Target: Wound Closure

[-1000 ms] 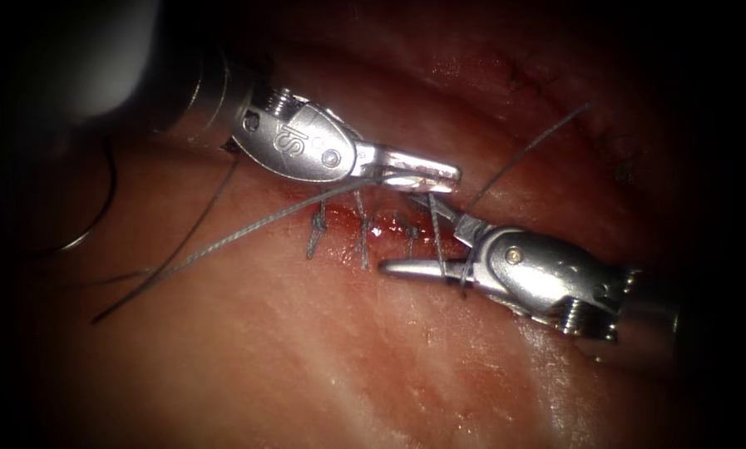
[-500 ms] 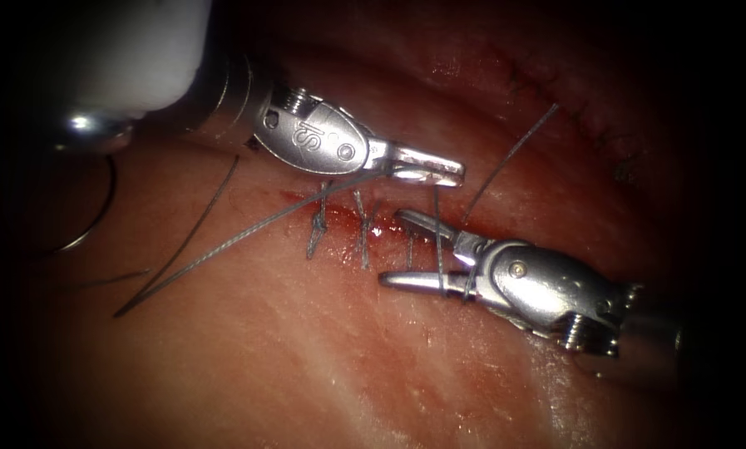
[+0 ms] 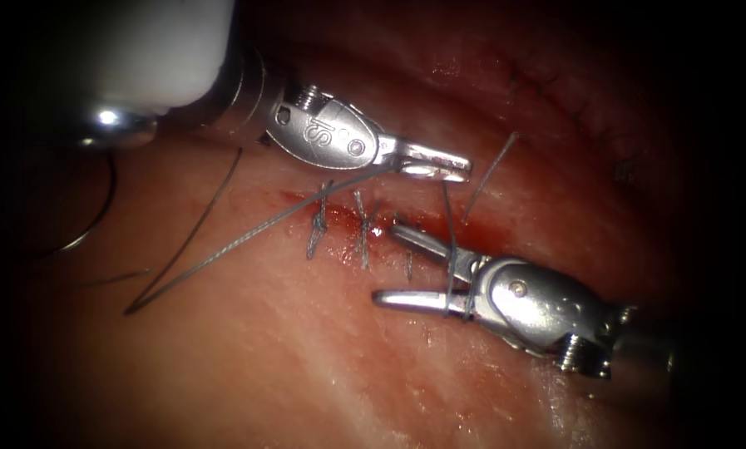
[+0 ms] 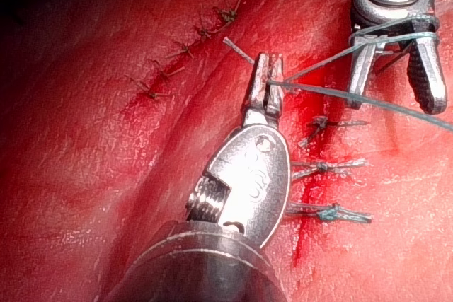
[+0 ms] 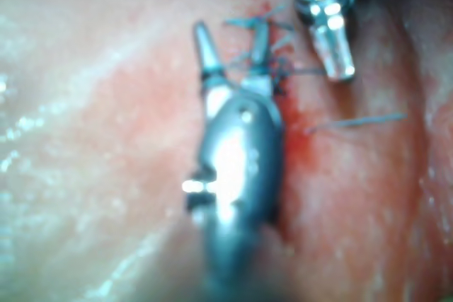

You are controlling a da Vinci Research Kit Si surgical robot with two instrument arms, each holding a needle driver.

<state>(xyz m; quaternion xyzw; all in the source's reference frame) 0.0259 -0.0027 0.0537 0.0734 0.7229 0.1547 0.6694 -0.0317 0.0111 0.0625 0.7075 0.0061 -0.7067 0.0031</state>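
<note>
On the tissue point(image 3: 306, 366) the cut point(image 3: 389, 220) carries several stitches point(image 3: 363, 237). My left tool point(image 3: 460, 169) reaches in from the upper left and is shut on the thread point(image 3: 248, 235), as seen too in the left wrist view point(image 4: 269, 65). From it a strand drops to my right tool point(image 3: 385, 263), whose jaws stand open with the thread looped around them near their base point(image 4: 394, 100) point(image 5: 231, 30). A short thread end point(image 3: 489, 173) sticks up right of the cut. The curved needle point(image 3: 98, 223) lies at the far left, held by neither tool.
An older stitched line point(image 4: 184, 54) runs across the tissue at the upper right point(image 3: 555, 87). Red fluid point(image 3: 439, 223) wets the cut beside the stitches. The thread's long strand trails down-left over the tissue, left of the cut.
The right tool has shifted down, away from the left tool, which edged right. The short thread end right of the cut has grown shorter; the long strand slid right.
</note>
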